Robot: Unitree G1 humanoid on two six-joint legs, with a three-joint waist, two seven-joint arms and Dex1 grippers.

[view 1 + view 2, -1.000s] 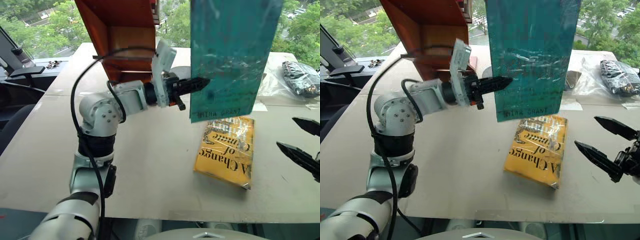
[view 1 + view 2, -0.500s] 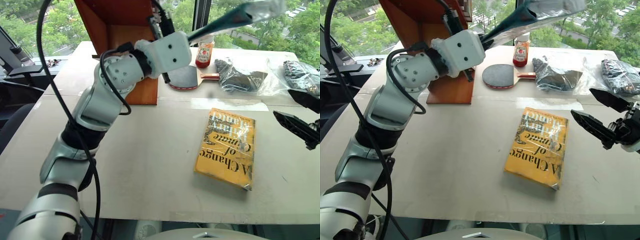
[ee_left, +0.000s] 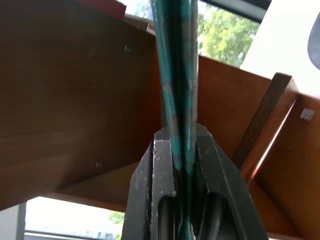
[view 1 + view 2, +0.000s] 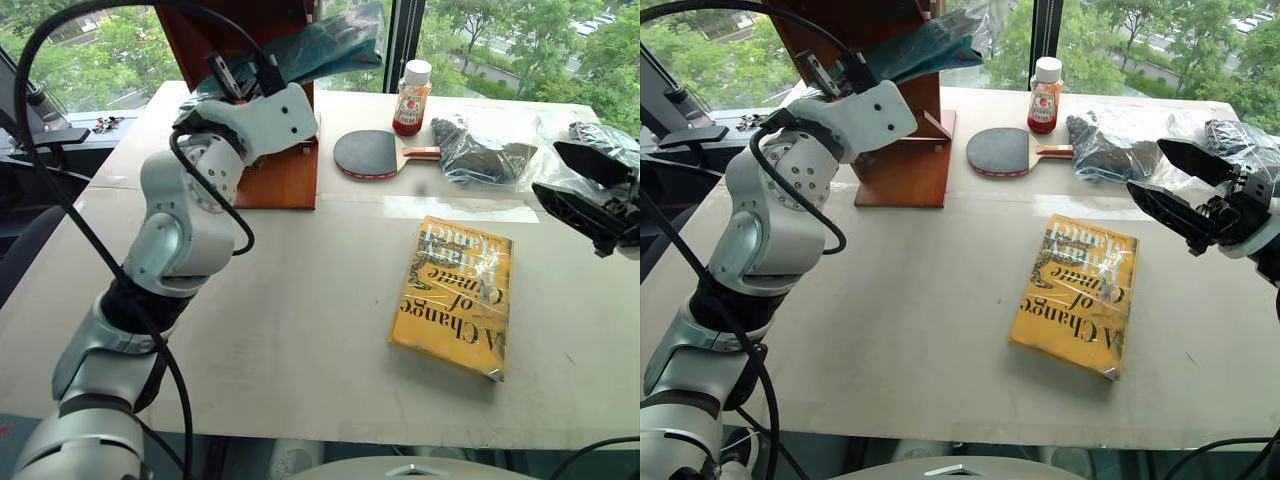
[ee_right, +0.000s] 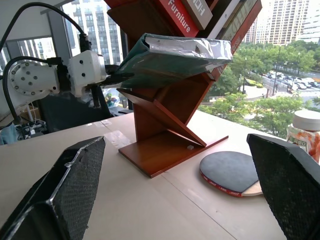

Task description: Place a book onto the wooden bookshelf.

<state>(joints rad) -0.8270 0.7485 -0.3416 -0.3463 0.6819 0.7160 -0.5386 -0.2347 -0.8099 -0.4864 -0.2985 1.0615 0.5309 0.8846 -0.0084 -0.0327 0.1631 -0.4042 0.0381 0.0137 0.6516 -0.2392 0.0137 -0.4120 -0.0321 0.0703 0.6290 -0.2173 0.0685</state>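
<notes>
The teal book (image 5: 170, 60) in shiny plastic wrap lies nearly flat in the air, its far end against the front of the wooden bookshelf (image 5: 165, 135). Whether it rests on a board I cannot tell. My left gripper (image 4: 855, 72) is shut on the book's near edge, at the table's back left. In the left wrist view the black fingers (image 3: 160, 170) clamp the teal edge (image 3: 175, 75) with the shelf's brown boards (image 3: 75, 100) right behind it. My right gripper (image 4: 1155, 178) hovers open and empty over the table's right side, pointing toward the shelf.
A yellow-orange book (image 4: 455, 295) lies flat on the table's middle right. Behind it are a table tennis paddle (image 4: 370, 153), a red-labelled bottle (image 4: 410, 95) and dark items in plastic bags (image 4: 480, 150). Other books (image 5: 177, 15) stand in the shelf's upper part.
The left arm swung the book leftward to the shelf and rolled it from upright to nearly flat. The right gripper rose and moved forward, still open.
</notes>
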